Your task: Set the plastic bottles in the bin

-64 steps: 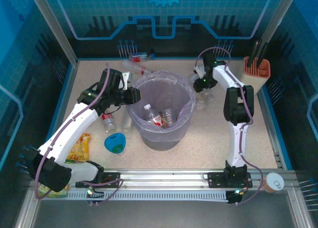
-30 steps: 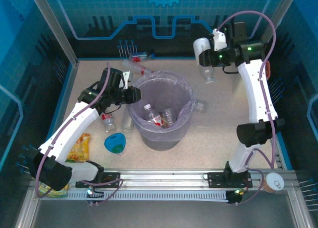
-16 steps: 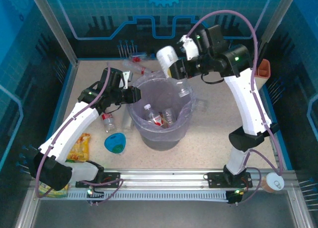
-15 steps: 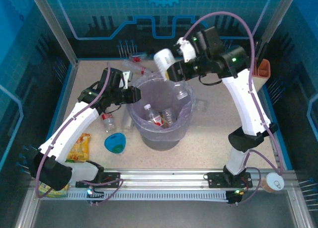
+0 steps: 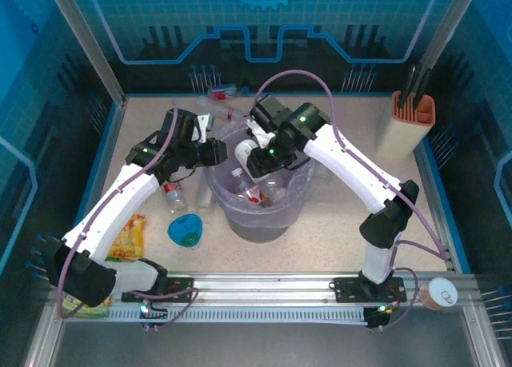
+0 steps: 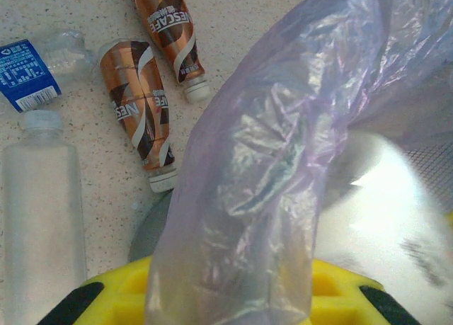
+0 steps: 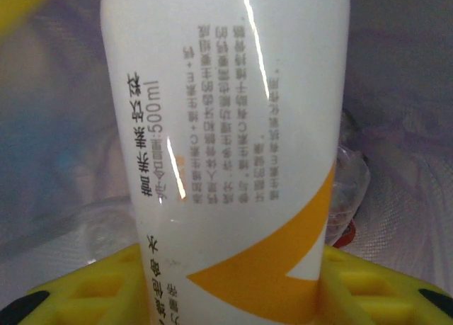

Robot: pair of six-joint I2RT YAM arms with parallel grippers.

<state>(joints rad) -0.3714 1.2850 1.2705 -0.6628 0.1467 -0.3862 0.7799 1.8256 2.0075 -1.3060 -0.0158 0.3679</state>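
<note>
The grey bin (image 5: 264,223) with its lilac bag stands mid-table. My left gripper (image 5: 214,153) is shut on the bag's left rim, and the film (image 6: 241,197) bunches between its yellow jaws (image 6: 233,300). My right gripper (image 5: 258,155) is shut on a white bottle (image 5: 244,153) with an orange mark (image 7: 226,148), which hangs tilted in the bin's mouth. Clear plastic bottles (image 5: 242,181) lie inside the bin. On the table lie two brown-labelled bottles (image 6: 145,105), a clear one (image 6: 39,197) and a blue-labelled one (image 6: 28,70).
More bottles (image 5: 220,103) lie behind the bin and one (image 5: 172,195) to its left. A blue bowl (image 5: 186,229) and a yellow snack packet (image 5: 128,237) sit front left. The knife block (image 5: 412,115) stands back right. A paper cup (image 5: 440,291) sits at the front right rail.
My right arm swung from the back right, carrying the white bottle leftwards and down into the bin's mouth. My left arm has stayed on the bag rim.
</note>
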